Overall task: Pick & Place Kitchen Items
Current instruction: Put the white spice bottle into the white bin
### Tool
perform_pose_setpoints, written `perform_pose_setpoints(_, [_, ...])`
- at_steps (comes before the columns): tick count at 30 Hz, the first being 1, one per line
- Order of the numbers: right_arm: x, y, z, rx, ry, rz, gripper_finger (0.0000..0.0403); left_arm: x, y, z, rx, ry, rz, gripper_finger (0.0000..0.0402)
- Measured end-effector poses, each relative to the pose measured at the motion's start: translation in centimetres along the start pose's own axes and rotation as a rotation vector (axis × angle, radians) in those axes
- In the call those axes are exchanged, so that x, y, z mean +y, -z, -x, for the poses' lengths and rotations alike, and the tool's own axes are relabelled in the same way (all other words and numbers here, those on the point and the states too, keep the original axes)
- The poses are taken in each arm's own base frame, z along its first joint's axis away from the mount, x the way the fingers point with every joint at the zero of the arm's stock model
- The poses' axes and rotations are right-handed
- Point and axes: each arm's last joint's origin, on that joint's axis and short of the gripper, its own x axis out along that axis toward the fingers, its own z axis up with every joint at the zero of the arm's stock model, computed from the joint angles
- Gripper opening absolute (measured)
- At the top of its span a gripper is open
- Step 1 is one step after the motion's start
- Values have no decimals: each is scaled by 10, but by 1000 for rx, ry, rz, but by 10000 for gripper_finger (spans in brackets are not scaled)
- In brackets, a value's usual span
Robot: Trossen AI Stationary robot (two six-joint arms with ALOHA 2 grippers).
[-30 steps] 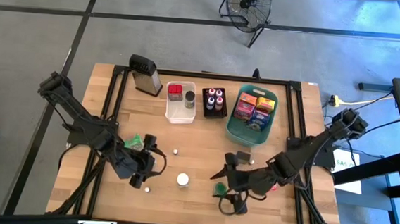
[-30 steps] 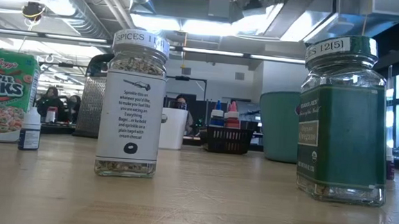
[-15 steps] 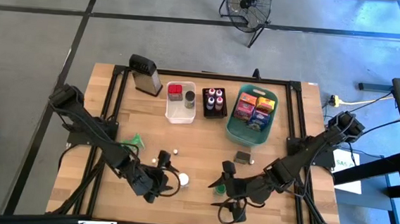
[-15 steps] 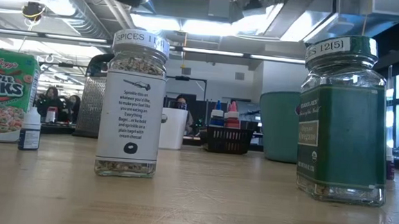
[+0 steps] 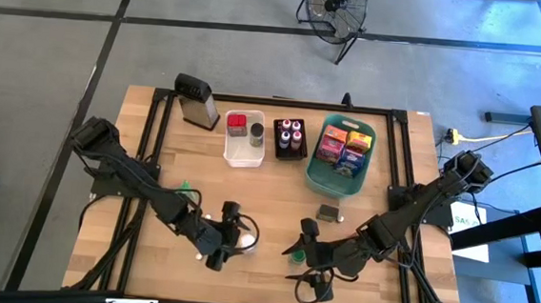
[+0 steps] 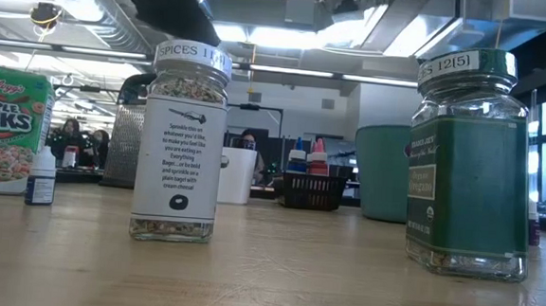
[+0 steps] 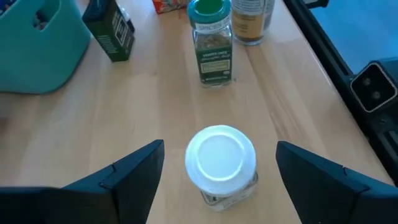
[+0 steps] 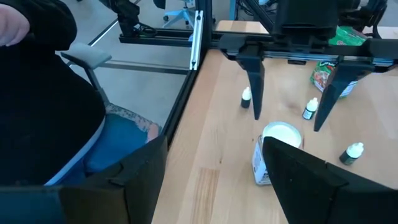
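Observation:
A spice jar with a white lid [image 7: 221, 160] stands upright on the wooden table near its front edge; in the low view the white-lidded jar [image 6: 181, 143] shows at left. My left gripper [image 7: 219, 146] is open, one finger on either side of this jar, apart from it. A green-lidded jar [image 7: 212, 38] stands a little to the right, and in the low view the green-lidded jar [image 6: 467, 165] fills the right side. My right gripper [image 5: 306, 255] hovers open by the green-lidded jar [image 5: 296, 256], with nothing between its fingers.
At the back stand a metal grater [image 5: 196, 100], a white bin [image 5: 244, 138], a black tray of bottles [image 5: 290, 139] and a teal basket of boxes [image 5: 341, 156]. A dark box [image 5: 327, 212], small dropper bottles [image 8: 310, 109] and a cereal box [image 6: 9, 127] are on the table. A person [image 8: 56, 106] sits beside the table.
My left gripper has gone toward the table's right and near edges and down, coming over the white-lidded jar until its open fingers stand on either side of it. The jars have stayed where they were.

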Motion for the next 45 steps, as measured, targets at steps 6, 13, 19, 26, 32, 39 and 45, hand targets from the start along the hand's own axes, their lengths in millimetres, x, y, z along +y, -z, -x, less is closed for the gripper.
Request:
perform_pose_setpoints(6, [0,0,0,1,0,6,268,0,0,0,2,3,1,306])
perform_pose_setpoints(13, [0,0,0,2,0,10,268,-2,5,-9,28,-6,-18,306])
perform_pose_setpoints(19, [0,0,0,2,0,10,268,-2,13,-29,50,-21,-41,306])
perform_pose_setpoints(26, [0,0,0,2,0,11,268,1,13,-33,62,6,-31,306])
perform_pose_setpoints(32, [0,1,0,6,1,12,268,1,12,-33,50,10,-44,303])
perform_pose_setpoints(39, [0,1,0,9,2,13,268,0,12,-33,55,28,-45,260])
perform_pose_setpoints(45, [0,1,0,9,1,14,268,0,12,-33,57,45,-44,206])
